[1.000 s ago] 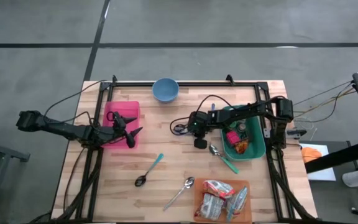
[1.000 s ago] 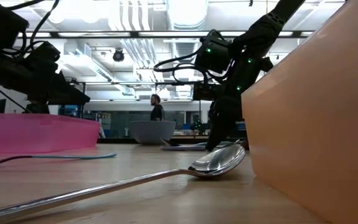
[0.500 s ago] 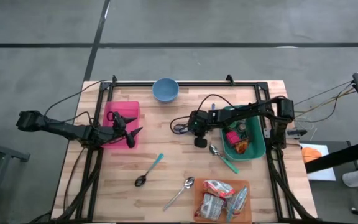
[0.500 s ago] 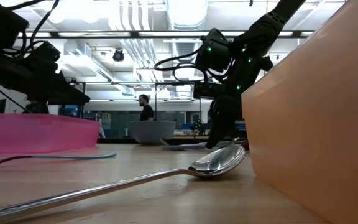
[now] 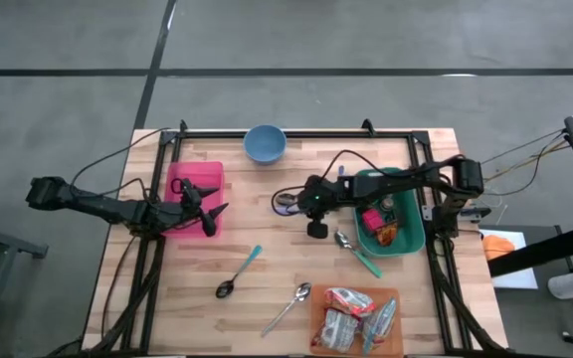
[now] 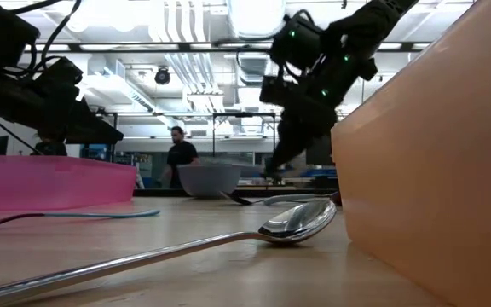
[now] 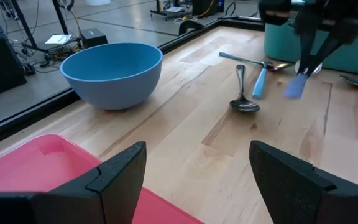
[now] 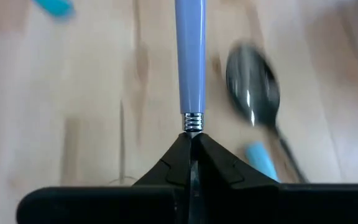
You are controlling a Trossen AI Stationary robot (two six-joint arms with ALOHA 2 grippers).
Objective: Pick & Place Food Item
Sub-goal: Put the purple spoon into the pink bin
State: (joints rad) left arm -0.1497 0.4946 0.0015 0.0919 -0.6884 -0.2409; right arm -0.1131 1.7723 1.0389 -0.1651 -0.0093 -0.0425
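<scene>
The right gripper [image 5: 313, 221], mid-bench, pinched a blue-handled metal utensil [image 8: 191, 59] to carry it; the left gripper [image 5: 210, 210] waited spread over the pink plastic tray [image 5: 182, 177].

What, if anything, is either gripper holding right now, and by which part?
The right gripper pinches a blue-handled utensil by its metal end. The left gripper holds nothing.

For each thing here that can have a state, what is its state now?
Right gripper: shut on blue-handled utensil, lifted off the table.
Left gripper: open, empty, above pink tray.
Blue bowl: upright, empty.
Teal bin: holds food items.
Orange tray: holds packets.
</scene>
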